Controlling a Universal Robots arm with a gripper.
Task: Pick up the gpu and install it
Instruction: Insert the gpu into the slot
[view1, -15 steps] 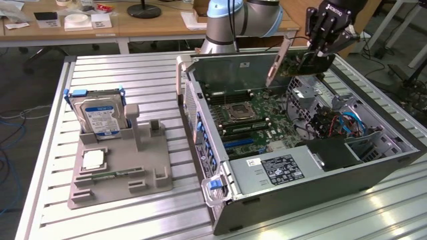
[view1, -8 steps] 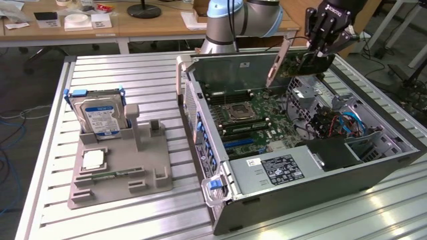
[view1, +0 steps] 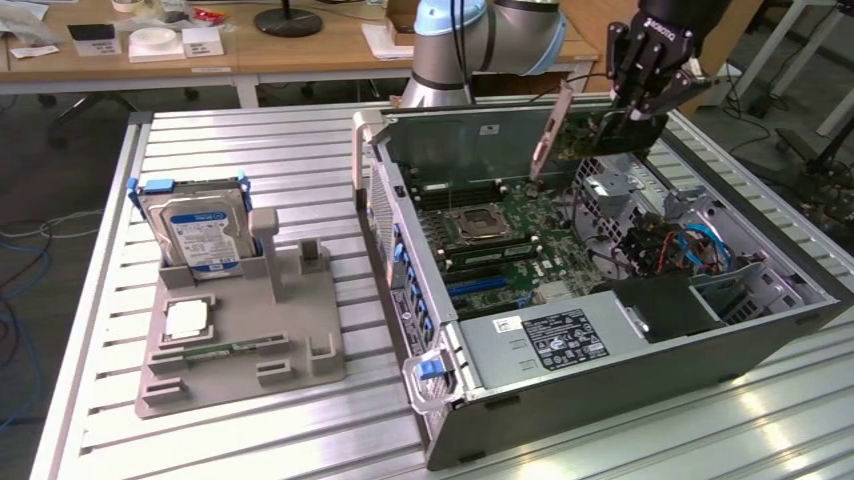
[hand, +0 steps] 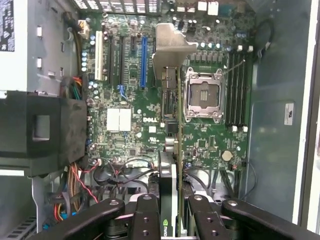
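Gripper (view1: 641, 100) is hanging over the open computer case (view1: 641, 400), and you are looking at its fingers (hand: 145, 215) clamping the gpu (view1: 594, 135) from both sides. The card is being held on edge, lifted in the air above the motherboard (view1: 514, 235) at the far end of the case. In your wrist view, the card's silver bracket (hand: 170, 47) is pointing away from the fingers, and the thin edge of the card is lying between the blue slot (hand: 144, 57) and the processor socket (hand: 204, 95). On the slatted table (view1: 240, 140), well apart from the case on the exterior view's left, a hard drive (view1: 200, 235) is standing upright in a grey holder (view1: 254, 350).
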